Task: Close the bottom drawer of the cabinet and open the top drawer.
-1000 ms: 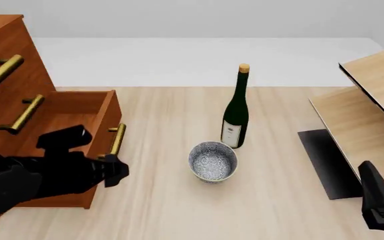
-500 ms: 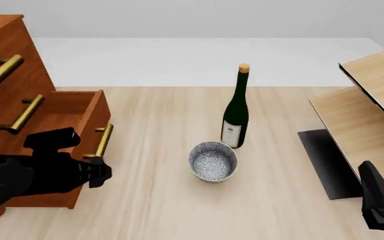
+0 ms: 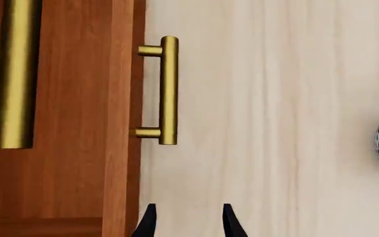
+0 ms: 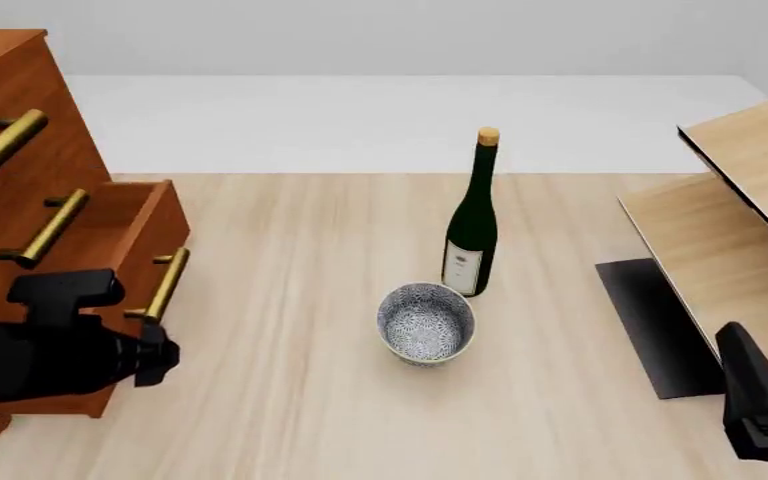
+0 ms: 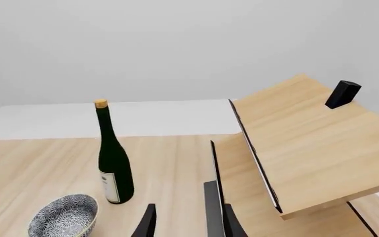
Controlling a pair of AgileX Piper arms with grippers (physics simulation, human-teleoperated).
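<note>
While my left pincer hangs with its 2 dark fingertips parted and nothing between them, the bottom drawer sits just ahead of it, sticking partway out of the cabinet so that its reddish-brown front stands proud of the 2 drawers above. In my left wrist view the brass bar handle of that drawer lies straight ahead of the fingertips, apart from them, with bare counter showing between; I am not touching it. One fingertip lines up near the edge of the drawer front, the other is over the pale wood. Beside that front, a second, thicker-looking brass bar belongs to a drawer higher up. From the front view, my left arm is low at the cabinet's near corner, and the top drawer is above and beyond my pincer, flush with the cabinet face, its handle untouched. Off to the far side of my left pincer stand a patterned bowl and, just behind it, a dark green bottle with a white label. My right pincer is also released, fingers apart and holding nothing, well away from the cabinet, beside slanted pale wood panels and a dark mat.
</note>
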